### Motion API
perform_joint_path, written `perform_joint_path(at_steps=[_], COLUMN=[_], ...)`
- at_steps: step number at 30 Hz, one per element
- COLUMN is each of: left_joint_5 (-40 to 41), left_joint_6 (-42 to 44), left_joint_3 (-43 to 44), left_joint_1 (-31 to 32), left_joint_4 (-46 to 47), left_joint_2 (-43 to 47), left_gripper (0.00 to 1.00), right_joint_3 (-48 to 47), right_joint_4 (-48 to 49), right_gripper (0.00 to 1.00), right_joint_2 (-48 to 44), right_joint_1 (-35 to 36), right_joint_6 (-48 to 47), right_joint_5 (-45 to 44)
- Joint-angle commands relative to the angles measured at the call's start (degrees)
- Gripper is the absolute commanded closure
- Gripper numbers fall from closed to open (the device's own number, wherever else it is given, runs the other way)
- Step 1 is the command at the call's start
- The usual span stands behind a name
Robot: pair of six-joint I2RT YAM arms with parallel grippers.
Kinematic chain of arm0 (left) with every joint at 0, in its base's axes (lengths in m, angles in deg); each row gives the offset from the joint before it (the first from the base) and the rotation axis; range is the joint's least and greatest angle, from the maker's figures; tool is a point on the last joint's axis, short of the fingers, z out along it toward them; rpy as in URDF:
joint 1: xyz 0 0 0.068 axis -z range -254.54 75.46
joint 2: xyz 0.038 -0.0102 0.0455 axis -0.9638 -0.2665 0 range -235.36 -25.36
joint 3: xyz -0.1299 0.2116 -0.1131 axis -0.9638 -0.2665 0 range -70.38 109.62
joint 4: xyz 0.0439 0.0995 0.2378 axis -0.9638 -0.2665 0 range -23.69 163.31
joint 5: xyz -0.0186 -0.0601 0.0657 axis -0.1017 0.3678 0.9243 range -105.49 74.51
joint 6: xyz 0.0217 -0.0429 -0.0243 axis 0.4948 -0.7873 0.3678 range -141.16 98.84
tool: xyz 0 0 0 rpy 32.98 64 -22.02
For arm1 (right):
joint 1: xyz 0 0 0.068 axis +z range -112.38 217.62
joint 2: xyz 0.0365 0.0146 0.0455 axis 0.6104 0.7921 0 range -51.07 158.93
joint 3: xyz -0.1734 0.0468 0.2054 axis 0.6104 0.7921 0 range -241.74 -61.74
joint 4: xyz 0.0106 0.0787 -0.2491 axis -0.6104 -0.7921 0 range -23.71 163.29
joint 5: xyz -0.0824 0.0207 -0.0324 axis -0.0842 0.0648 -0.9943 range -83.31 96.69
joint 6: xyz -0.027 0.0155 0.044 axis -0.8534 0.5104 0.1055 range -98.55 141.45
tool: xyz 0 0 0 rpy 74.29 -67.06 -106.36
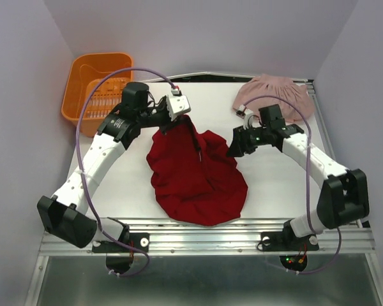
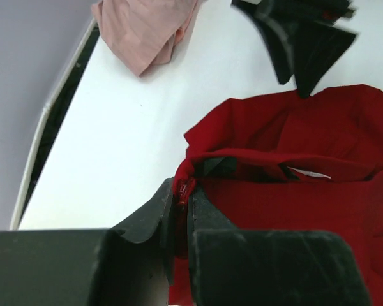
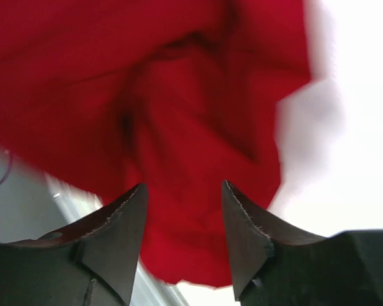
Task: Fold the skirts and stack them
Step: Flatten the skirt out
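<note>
Top external: red skirt [image 1: 196, 178] held up over table [image 1: 274, 185]. Left wrist: left gripper [image 2: 182, 191] pinching its far edge tight. Right wrist: right gripper [image 3: 184, 191] spread wide, red skirt just beyond. Farther back, pink skirt [image 1: 274, 95] at right corner, well apart

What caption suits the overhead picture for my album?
Left gripper pinches an edge of the red skirt, the open right gripper hovers beside it, pink skirt behind.

Pale lavender-grey walls [image 1: 210, 32] close round a white tabletop [image 1: 274, 185] on three sides under soft, even light, an aluminium rail [image 1: 204, 237] along its near edge, an orange plastic basket [image 1: 83, 80] at its far-left corner.
</note>
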Motion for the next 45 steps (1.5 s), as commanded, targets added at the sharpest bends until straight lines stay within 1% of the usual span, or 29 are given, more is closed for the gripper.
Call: perform_joint_path(at_steps=[1, 2, 5, 6, 7, 8, 11, 12, 13, 15, 18, 22, 23, 24, 25, 26, 27, 28, 29, 30, 33, 34, 37, 39, 40, 41, 43, 44, 45], left_joint_5=[0.3, -0.4, -1.2, -2.0, -2.4, -3.8, -5.6, -7.2, -7.6, -7.6, -7.3, -7.3, -7.4, -7.5, -7.5, -7.3, -7.7, -7.8, -7.9, -8.7, -9.3, -9.3, -9.5, -9.6, -9.6, -9.6, -9.7, -9.8, -10.3], left_joint_6=[-8.6, -9.2, -11.1, -11.2, -11.3, -11.6, -12.1, -12.5, -12.6, -12.5, -12.0, -12.7, -13.2, -13.5, -13.6, -13.8, -14.1, -14.2, -14.2, -14.3, -14.3, -14.2, -14.0, -13.8, -13.6, -13.2, -13.0, -12.9, -12.8], left_joint_3=[3.4, 3.7, 5.3, 5.8, 6.3, 7.3, 8.5, 9.0, 10.0, 10.8, 11.0, 11.2, 11.1, 11.2, 11.3, 11.5, 11.7, 11.9, 12.2, 12.4, 12.4, 12.3, 11.9, 11.6, 11.5, 11.5, 11.5, 11.5, 11.4], left_joint_1=[-1.3, -1.6, -3.1, -3.5, -3.9, -4.7, -6.3, -6.7, -7.0, -7.3, -7.5, -8.0, -8.2, -8.3, -8.5, -8.7, -9.0, -9.5, -9.8, -10.0, -10.4, -10.6, -10.7, -10.6, -10.6, -10.7, -10.7, -10.7, -10.7], left_joint_4=[7.3, 7.4, 7.6, 7.4, 7.1, 6.7, 6.6, 6.3, 5.7, 5.0, 5.1, 5.7, 6.1, 6.3, 6.3, 6.3, 6.3, 6.0, 5.9, 5.8, 5.6, 5.5, 5.4, 5.3, 5.3, 5.2, 5.1, 5.0, 5.0], left_joint_2=[-1.8, -2.4, -4.6, -5.2, -5.7, -6.6, -7.9, -8.3, -9.2, -10.0, -10.4, -10.5, -10.6, -10.6, -10.6, -10.7, -10.7, -10.6, -10.5, -10.4, -9.9, -9.8, -9.4, -9.1, -9.0, -8.9, -8.8, -8.9, -8.9], left_gripper=[1.0, 1.0, 1.0, 1.0, 1.0, 1.0, 1.0, 1.0, 1.0, 1.0, 1.0, 1.0, 1.0, 1.0, 1.0, 1.0, 1.0, 1.0, 1.0, 1.0, 1.0, 1.0, 1.0, 1.0, 1.0, 1.0, 1.0, 1.0, 1.0], right_joint_3=[4.3, 7.5, 12.1, 14.1, 14.8, 15.3, 15.6, 15.1, 14.1, 13.0, 10.8, 10.0, 9.9, 9.7, 9.4, 9.0, 7.3, 6.4, 5.9, 5.7, 5.0, 5.1, 5.3, 5.4, 5.6, 6.0, 6.6, 6.7, 7.0], right_joint_4=[6.1, 7.2, 8.3, 8.4, 8.5, 9.2, 10.8, 11.2, 11.7, 14.1, 17.3, 21.8, 24.3, 25.4, 26.6, 27.3, 26.9, 26.0, 25.7, 25.9, 26.0, 26.3, 25.4, 22.5, 21.3, 20.2, 16.3, 15.3, 14.6], right_gripper=[0.4, 0.34, 0.24, 0.2, 0.18, 0.14, 0.09, 0.09, 0.08, 0.07, 0.06, 0.06, 0.07, 0.09, 0.11, 0.14, 0.22, 0.26, 0.28, 0.28, 0.2, 0.21, 0.28, 0.33, 0.34, 0.34, 0.28, 0.22, 0.13], right_joint_2=[-10.0, -12.2, -14.6, -15.2, -15.3, -15.3, -13.4, -12.5, -10.6, -8.9, -4.8, -2.1, -0.8, -0.1, 0.6, 1.3, 3.1, 3.7, 4.1, 4.1, 3.9, 3.5, 2.1, -1.1, -2.5, -4.3, -8.6, -9.0, -9.2], right_joint_1=[0.3, 0.3, 1.9, 2.6, 2.6, 3.3, 6.8, 7.8, 9.7, 11.3, 14.1, 17.4, 18.0, 18.5, 18.5, 18.5, 18.5, 18.5, 18.5, 18.5, 18.5, 18.5, 18.5, 18.5, 18.5, 18.5, 18.5, 18.5, 18.5], right_joint_6=[2.3, 0.2, -4.2, -7.7, -9.2, -11.2, -14.1, -14.4, -14.4, -13.4, -12.1, -9.9, -8.9, -8.3, -7.6, -7.3, -7.9, -8.1, -8.2, -8.2, -9.2, -9.2, -10.5, -12.3, -13.0, -13.7, -14.6, -14.7, -15.4], right_joint_5=[11.7, 13.3, 15.4, 15.2, 15.0, 13.9, 9.5, 8.6, 8.2, 7.0, 6.3, 3.6, 0.7, -0.3, -1.5, -4.9, -6.4, -7.4, -10.6, -12.7, -17.7, -18.2, -19.0, -19.2, -19.1, -18.7, -18.4, -19.3, -19.4])
